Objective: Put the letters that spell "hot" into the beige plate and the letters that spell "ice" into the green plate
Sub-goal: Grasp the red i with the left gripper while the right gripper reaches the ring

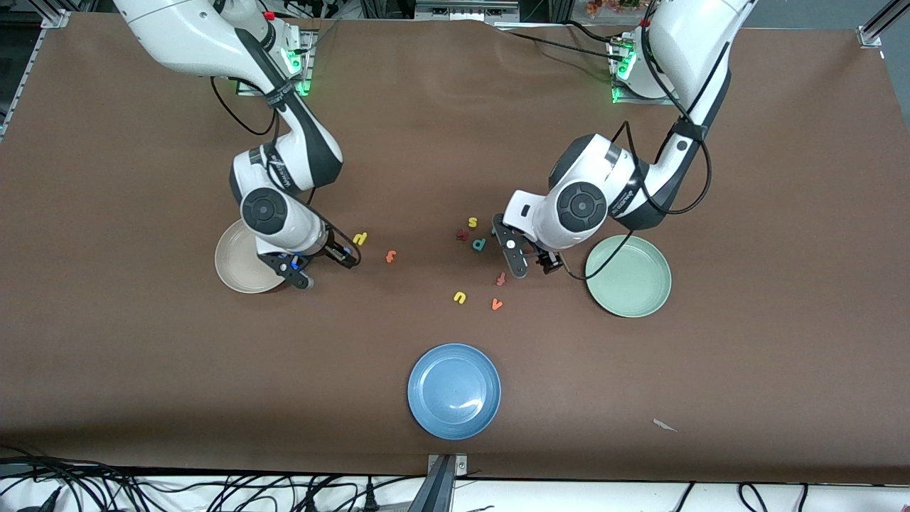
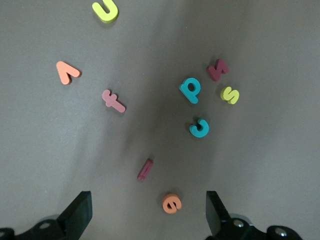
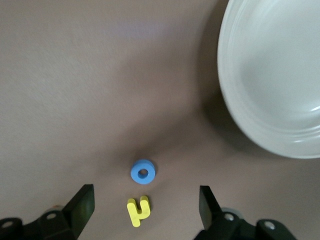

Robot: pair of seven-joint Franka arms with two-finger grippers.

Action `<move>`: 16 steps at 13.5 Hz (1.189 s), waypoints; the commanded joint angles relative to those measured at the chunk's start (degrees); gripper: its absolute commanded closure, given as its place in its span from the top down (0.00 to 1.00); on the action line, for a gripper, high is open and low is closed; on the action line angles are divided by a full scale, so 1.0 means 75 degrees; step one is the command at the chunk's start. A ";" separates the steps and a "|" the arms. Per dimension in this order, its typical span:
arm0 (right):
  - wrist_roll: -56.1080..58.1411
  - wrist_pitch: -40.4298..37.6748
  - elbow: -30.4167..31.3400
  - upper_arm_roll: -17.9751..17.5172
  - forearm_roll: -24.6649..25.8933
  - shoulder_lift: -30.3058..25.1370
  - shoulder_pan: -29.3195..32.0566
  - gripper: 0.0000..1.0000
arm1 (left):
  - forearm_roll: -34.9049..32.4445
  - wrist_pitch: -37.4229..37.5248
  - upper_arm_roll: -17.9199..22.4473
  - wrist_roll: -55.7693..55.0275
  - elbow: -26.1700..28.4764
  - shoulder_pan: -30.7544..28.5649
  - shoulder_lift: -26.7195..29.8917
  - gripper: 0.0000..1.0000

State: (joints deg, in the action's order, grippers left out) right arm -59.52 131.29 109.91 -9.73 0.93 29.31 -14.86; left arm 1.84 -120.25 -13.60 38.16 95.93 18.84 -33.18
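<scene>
Both grippers gape: our right gripper [image 3: 142,212] hovers over the yellow h [image 3: 138,210] and blue o [image 3: 143,172] beside the beige plate [image 3: 270,75]; left gripper [image 2: 148,215] hangs over the orange e [image 2: 171,203], near the green plate [image 1: 628,275].

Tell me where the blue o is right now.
The blue o lies on the brown table beside the yellow h, near the beige plate, under the right gripper, whose fingers stand open.

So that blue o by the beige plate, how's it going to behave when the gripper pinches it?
The blue o is a small, thick ring lying flat, so it probably weighs almost nothing and won't roll. It looks like foam, so it may squash a little under a pinch. Being so small between the right gripper's open fingers, it could easily slide sideways if nudged.
</scene>
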 commanded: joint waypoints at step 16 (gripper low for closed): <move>-0.0114 0.1596 0.0790 0.0008 -0.0007 0.0287 -0.0058 0.50 | -0.1277 -0.2599 0.0020 0.1416 0.1483 0.0195 -0.0415 0.33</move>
State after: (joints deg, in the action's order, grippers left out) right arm -59.75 142.32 115.37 -9.67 0.93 31.39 -15.04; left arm -6.07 -139.07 -13.70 48.80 107.54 19.67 -35.98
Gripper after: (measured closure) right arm 0.471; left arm 0.533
